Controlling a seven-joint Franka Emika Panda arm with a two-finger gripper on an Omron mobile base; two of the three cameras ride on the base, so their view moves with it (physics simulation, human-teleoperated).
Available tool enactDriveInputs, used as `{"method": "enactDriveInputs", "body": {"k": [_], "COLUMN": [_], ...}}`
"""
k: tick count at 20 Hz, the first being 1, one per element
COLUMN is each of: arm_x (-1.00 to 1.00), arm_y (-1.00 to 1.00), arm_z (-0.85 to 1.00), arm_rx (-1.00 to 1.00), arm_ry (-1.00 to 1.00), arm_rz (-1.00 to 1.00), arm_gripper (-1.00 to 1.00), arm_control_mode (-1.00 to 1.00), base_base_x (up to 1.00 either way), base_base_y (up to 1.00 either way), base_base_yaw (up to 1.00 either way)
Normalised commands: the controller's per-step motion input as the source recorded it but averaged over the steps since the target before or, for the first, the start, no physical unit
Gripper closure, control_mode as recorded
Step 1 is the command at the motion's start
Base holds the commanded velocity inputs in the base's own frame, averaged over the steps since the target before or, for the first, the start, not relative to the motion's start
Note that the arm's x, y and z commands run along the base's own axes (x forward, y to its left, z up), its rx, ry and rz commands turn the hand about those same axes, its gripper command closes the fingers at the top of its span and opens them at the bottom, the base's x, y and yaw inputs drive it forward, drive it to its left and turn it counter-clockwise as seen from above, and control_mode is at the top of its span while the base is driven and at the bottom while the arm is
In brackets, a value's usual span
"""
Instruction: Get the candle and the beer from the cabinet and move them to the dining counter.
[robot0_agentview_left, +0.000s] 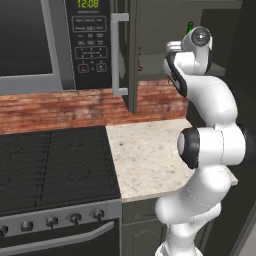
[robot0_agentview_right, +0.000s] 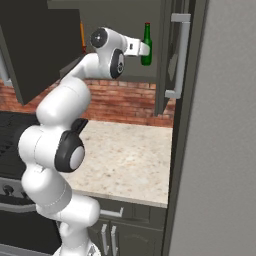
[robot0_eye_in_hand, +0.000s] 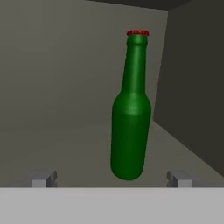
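End effector (robot0_eye_in_hand: 112, 178) wide open, empty | beer (robot0_eye_in_hand: 130, 118) upright straight ahead, between fingertip lines, untouched | inside cabinet (robot0_agentview_right: 170, 60)

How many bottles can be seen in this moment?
1. A green bottle stands upright on the shelf inside the open cabinet, straight ahead of the open gripper. The arm covers part of the shelf, so another may be hidden.
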Motion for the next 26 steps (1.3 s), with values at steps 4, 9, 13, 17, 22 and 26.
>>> {"method": "enactDriveInputs", "body": {"k": [4,9,13,17,22,26], "arm_x": [0.29,0.15,0.09,0.0,0.01,0.15], "arm_y": [-0.14,-0.1,-0.1,0.0,0.0,-0.02], "arm_z": [0.0,0.0,0.0,0.0,0.0,0.0], "arm_rx": [0.02,0.0,0.01,0.0,0.0,0.0], "arm_ry": [0.1,0.03,0.06,0.0,0.0,0.0], "arm_rz": [-0.03,-0.08,-0.09,0.0,0.0,0.0], "arm_gripper": [-1.0,-1.0,-1.0,-1.0,-1.0,-1.0], "arm_control_mode": [-1.0,-1.0,-1.0,-1.0,-1.0,-1.0], "base_base_x": [0.0,0.0,0.0,0.0,0.0,0.0], "base_base_y": [0.0,0.0,0.0,0.0,0.0,0.0], "base_base_yaw": [0.0,0.0,0.0,0.0,0.0,0.0]}}
